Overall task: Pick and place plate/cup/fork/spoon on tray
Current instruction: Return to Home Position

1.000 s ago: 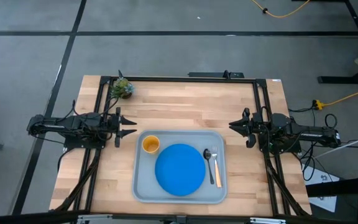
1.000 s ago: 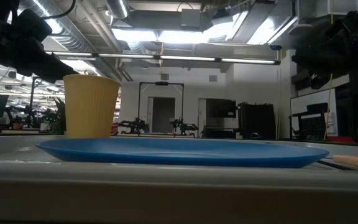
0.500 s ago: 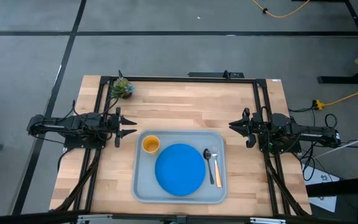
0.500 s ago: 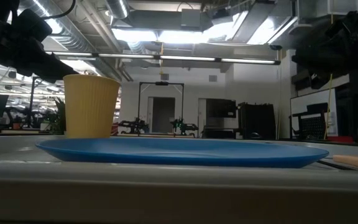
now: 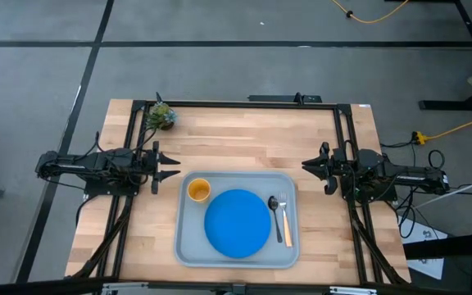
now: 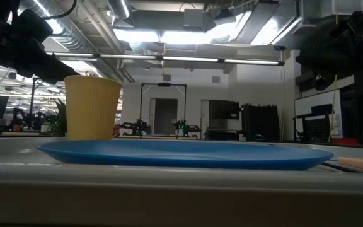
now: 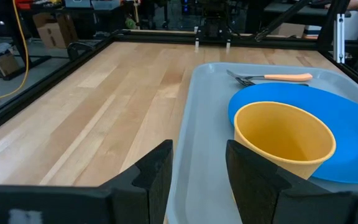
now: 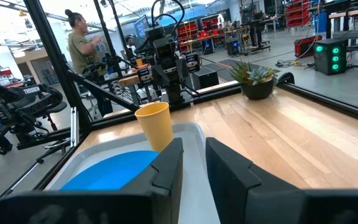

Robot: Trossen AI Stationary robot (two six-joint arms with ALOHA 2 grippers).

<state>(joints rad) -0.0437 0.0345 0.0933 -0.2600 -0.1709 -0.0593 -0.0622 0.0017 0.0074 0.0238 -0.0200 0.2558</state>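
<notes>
The grey-blue tray (image 5: 183,242) lies on the table's near middle. On it rest the blue plate (image 5: 237,222), the orange-yellow cup (image 5: 198,191) upright at its far left corner, and the tan-handled fork (image 5: 286,227) and dark spoon (image 5: 274,207) side by side at its right. My left gripper (image 5: 173,167) hovers at the table's left, just beyond the tray's far left corner, open and empty. My right gripper (image 5: 308,168) hovers at the table's right, beyond the tray's far right corner, open and empty.
A small potted plant (image 5: 161,115) stands at the table's far left corner. A black metal frame (image 5: 244,104) runs along the table's far and side edges. A person (image 8: 81,46) stands in the room beyond the table.
</notes>
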